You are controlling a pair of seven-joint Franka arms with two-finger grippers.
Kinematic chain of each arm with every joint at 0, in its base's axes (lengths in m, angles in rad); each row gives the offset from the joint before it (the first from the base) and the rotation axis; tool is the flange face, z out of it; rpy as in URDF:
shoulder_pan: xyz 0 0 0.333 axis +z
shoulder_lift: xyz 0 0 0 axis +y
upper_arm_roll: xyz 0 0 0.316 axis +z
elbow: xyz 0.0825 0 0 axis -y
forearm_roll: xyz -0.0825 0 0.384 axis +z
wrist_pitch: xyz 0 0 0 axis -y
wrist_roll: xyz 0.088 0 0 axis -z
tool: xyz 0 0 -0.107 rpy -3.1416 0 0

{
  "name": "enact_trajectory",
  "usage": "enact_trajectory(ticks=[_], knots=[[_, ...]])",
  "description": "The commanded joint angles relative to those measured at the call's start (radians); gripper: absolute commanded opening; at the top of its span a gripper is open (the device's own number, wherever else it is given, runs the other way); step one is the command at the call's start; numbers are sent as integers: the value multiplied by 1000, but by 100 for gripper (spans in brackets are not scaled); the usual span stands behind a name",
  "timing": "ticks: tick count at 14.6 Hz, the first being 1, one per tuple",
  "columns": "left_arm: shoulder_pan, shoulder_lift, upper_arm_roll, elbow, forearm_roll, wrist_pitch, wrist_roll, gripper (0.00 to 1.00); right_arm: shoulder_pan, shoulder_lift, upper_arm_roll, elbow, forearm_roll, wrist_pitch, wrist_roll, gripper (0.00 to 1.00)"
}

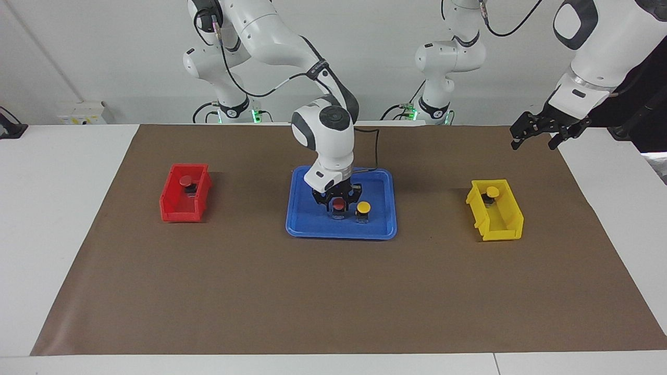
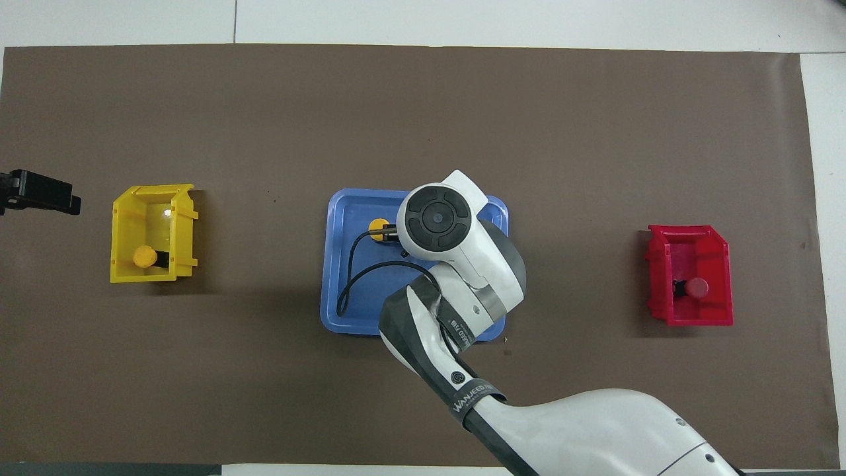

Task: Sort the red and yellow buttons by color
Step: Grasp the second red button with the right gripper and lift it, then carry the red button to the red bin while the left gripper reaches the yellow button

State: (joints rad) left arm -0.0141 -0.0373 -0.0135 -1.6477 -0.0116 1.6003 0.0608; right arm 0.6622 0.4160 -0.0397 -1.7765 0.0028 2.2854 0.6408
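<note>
A red button (image 1: 339, 205) and a yellow button (image 1: 363, 207) stand side by side in the blue tray (image 1: 312, 229). My right gripper (image 1: 338, 206) is down in the tray, open, with a finger on each side of the red button. In the overhead view the right wrist hides that red button; the yellow button (image 2: 378, 229) shows beside it. A second red button (image 1: 186, 180) lies in the red bin (image 1: 172, 208). A second yellow button (image 1: 492, 191) lies in the yellow bin (image 1: 503, 229). My left gripper (image 1: 533, 145) waits open, raised at its end of the table.
The red bin (image 2: 694, 318) stands toward the right arm's end of the brown mat and the yellow bin (image 2: 142, 274) toward the left arm's end, with the blue tray (image 2: 344, 311) between them. A black cable (image 2: 350, 277) loops over the tray.
</note>
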Motion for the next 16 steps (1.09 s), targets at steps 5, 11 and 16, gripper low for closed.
enact_trajectory(ticks=[5,11,16], knots=[[-9,-25,-6,-68,18,73,-9,100,-132,-202,-16,3,20,-170,-151,11],[-379,41,-26,-265,-13,378,-481,100,-467,-454,-17,-173,25,-353,-644,12],[-558,161,-25,-268,-22,492,-654,100,-659,-490,-17,-305,25,-222,-848,12]])
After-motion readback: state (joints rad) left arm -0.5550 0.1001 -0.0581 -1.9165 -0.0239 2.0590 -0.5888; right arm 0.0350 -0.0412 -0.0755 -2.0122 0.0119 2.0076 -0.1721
